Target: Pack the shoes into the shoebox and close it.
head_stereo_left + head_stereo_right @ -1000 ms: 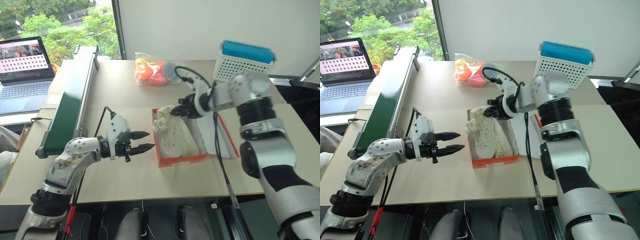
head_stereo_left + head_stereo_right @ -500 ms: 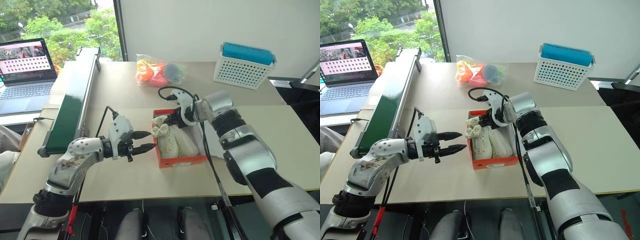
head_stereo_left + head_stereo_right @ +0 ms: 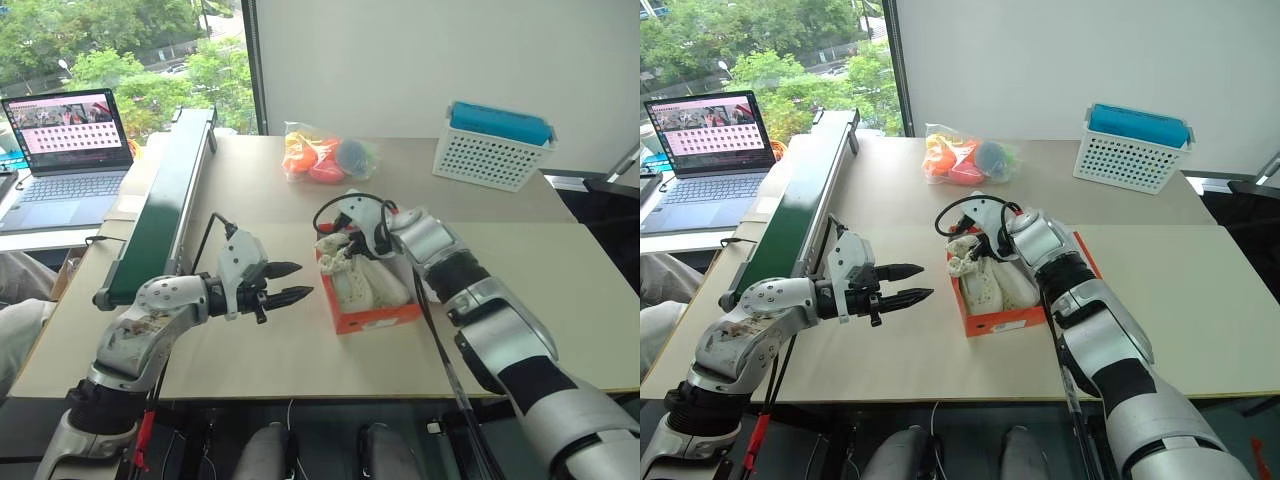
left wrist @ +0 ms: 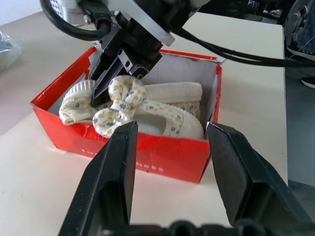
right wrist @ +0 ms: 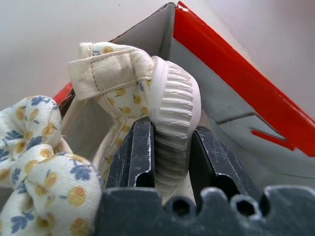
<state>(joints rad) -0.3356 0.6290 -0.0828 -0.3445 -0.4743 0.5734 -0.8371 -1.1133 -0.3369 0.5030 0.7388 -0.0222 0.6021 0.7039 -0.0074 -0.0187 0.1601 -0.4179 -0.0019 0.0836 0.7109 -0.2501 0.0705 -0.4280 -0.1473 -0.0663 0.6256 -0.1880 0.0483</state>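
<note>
I see my right tool (image 5: 170,162) clamped on the ribbed white sole edge of one small cream fabric shoe (image 5: 147,93) with tiny yellow and blue flower print. It holds this shoe tilted over the far-left corner of the open red-orange cardboard shoebox (image 3: 385,318). The shoe's bow (image 4: 118,105) hangs right at the box's left wall, partly above it. A second cream shoe (image 4: 174,93) lies inside the box just beside the held one, and most of it is hidden by that shoe and the tool. I cannot make out the box floor beneath them. The lid lies flat beyond my right arm, largely covered by it.

My left tool (image 3: 290,282) hovers above the beige worktop (image 3: 250,350), fingers apart and gripping nothing. It points at the box from just beside it, without touching.
</note>
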